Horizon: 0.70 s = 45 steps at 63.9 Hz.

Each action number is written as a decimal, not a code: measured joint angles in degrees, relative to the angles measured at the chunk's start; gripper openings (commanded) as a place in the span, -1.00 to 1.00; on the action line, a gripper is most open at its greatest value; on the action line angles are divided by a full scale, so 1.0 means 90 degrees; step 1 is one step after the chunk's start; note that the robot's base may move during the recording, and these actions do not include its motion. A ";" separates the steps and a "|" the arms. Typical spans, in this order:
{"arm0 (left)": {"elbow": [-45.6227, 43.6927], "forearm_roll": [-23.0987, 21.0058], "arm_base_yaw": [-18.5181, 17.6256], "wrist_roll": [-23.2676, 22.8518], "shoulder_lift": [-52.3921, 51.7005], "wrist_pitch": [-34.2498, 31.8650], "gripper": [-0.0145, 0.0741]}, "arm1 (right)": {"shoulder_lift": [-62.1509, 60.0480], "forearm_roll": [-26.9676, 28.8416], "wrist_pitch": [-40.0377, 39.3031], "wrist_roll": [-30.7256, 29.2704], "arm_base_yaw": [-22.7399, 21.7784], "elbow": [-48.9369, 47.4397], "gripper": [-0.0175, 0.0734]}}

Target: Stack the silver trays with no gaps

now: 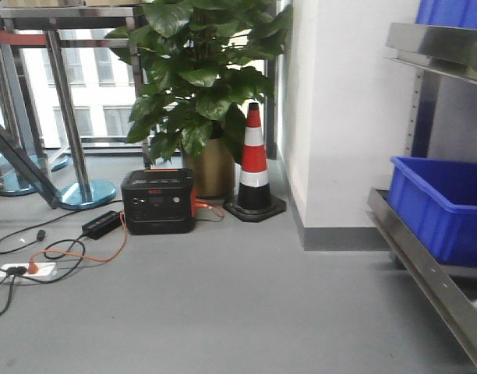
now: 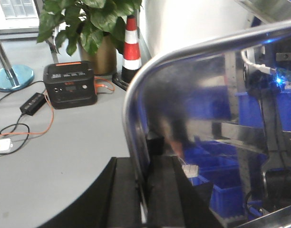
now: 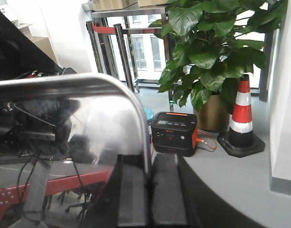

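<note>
while the front camera takes in a grey floor (image 1: 223,312), a steel shelf rack (image 1: 425,265) and a potted plant (image 1: 199,78), the work shows solely in the wrist views. a blue bin (image 1: 445,202) sits on the rack at right; no tray or arm enters that wide shot. a silver tray (image 2: 198,104) fills the left wrist view, standing on edge, its mirror face running up and to the right of the left gripper (image 2: 144,166), whose two black fingers (image 2: 126,190) are closed on the rolled rim. in the right wrist view a silver tray (image 3: 88,118) spreads up and to the left of the right gripper (image 3: 149,159), likewise clamped on the rim. so the metal lies inward of each arm, between the two; whether that is one tray shared or two alike cannot be told. if two, nesting them likely depends on turning the faces parallel and the rims square, with neither arm the nearer. a traffic cone (image 1: 254,164) and a power station (image 1: 157,202) stand by the plant.
</note>
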 measured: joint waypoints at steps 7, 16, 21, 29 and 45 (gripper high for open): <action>0.0000 0.0000 0.0000 0.0000 0.0000 0.0000 -0.71 | 0.0000 0.0000 0.0000 0.0000 0.0000 0.0000 -0.76; 0.0000 0.0000 0.0000 0.0000 0.0000 -0.0010 -0.71 | 0.0000 0.0000 0.0000 0.0000 0.0000 0.0000 -0.76; 0.0000 0.0000 0.0000 0.0000 0.0000 -0.0010 -0.71 | 0.0000 0.0000 0.0000 0.0000 0.0000 0.0000 -0.76; 0.0000 0.0000 0.0000 0.0000 0.0000 -0.0010 -0.71 | 0.0000 0.0000 -0.0023 0.0000 -0.0013 0.0000 -0.76; 0.0000 0.0000 0.0000 0.0000 0.0000 -0.0010 -0.71 | 0.0000 0.0000 -0.0038 0.0000 -0.0013 0.0000 -0.76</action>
